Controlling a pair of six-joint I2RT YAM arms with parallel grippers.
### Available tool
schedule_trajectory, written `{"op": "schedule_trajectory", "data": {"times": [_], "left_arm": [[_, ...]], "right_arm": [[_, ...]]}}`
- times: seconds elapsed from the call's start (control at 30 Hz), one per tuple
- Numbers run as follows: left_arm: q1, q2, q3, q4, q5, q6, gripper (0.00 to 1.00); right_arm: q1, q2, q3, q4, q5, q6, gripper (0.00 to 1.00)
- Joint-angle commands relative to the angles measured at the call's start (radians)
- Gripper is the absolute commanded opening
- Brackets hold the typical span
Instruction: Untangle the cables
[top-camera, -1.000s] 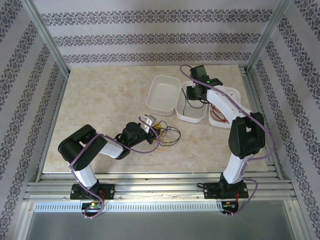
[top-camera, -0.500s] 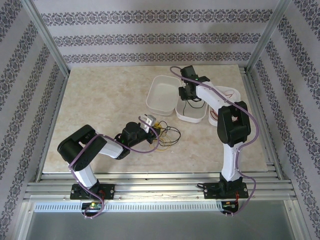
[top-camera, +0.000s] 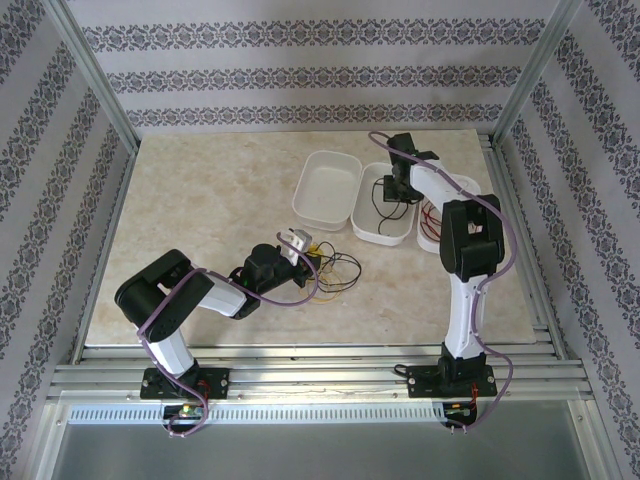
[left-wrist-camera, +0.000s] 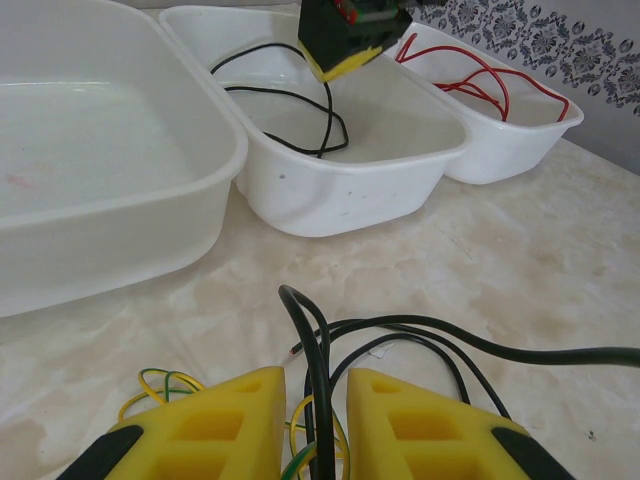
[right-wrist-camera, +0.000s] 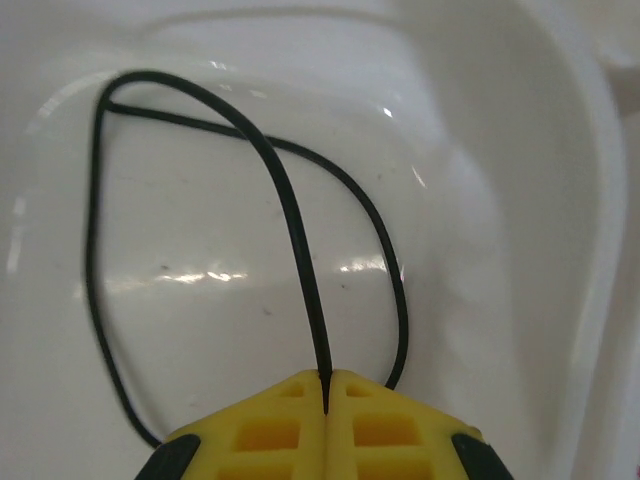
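The right tool (right-wrist-camera: 326, 385) is closed on one strand of the black cable (right-wrist-camera: 286, 203), which lies as a loose loop inside the middle bin (left-wrist-camera: 330, 190). On the counter (left-wrist-camera: 520, 260), at the near side of the middle bin, the left tool (left-wrist-camera: 310, 425) is closed down to a narrow gap. Black, yellow and green wires of the tangle (top-camera: 335, 268) run through this gap and are judged not to be held there. A red cable (left-wrist-camera: 497, 80) is seen in the bin (left-wrist-camera: 510, 150) just right of the middle bin, and the bin (left-wrist-camera: 100, 230) just left of it is empty.

The step in hand is judged to be the handling of the black cable within the middle bin. It should be done slowly, with the loop watched, so that it is not dragged over the rim of the middle bin or toward the red cable. If the cable is only to be left there, the right tool should be opened fully and raised straight up, so that no strand is caught on the fingers. Meanwhile the tangle should be pinned by the left tool, because its wires are not yet separated.
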Motion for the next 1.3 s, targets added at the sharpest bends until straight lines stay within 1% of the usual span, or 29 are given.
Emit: {"op": "schedule_trajectory", "data": {"times": [0.0,0.13,0.33,0.37,0.5,0.7,0.77,0.87,1.03,1.13,1.27], "left_arm": [[-0.010,-0.008,0.010,0.020,0.016,-0.011,0.23],[-0.010,-0.009,0.012,0.020,0.020,-0.013,0.23],[-0.010,-0.013,0.007,0.022,0.019,-0.013,0.23],[-0.010,-0.012,0.005,0.024,0.018,-0.012,0.22],[-0.010,-0.011,-0.001,0.032,0.015,-0.014,0.23],[-0.010,-0.014,-0.005,0.033,0.011,-0.015,0.23],[-0.010,-0.014,-0.006,0.035,0.009,-0.015,0.23],[-0.010,-0.014,-0.006,0.036,0.008,-0.014,0.23],[-0.010,-0.018,-0.009,0.032,0.007,-0.015,0.23],[-0.010,-0.020,-0.011,0.031,0.007,-0.014,0.23],[-0.010,-0.023,-0.010,0.030,0.005,-0.014,0.23]], "right_arm": [[0.032,0.044,0.022,-0.043,0.010,-0.006,0.00],[0.052,0.080,0.045,-0.059,-0.013,-0.006,0.00],[0.059,0.095,0.051,-0.084,-0.039,0.009,0.00],[0.057,0.088,0.040,-0.083,-0.039,0.011,0.02],[0.052,0.026,-0.010,-0.061,-0.012,0.017,0.17],[0.038,-0.102,-0.046,-0.033,0.016,0.010,0.29],[0.036,-0.133,-0.052,-0.025,0.016,0.006,0.35],[0.035,-0.162,-0.050,-0.025,0.015,0.002,0.38],[0.036,-0.192,-0.052,-0.033,0.017,0.001,0.39],[0.039,-0.228,-0.070,-0.027,-0.006,0.009,0.38],[0.071,-0.313,-0.122,-0.007,-0.052,0.013,0.38]]}}
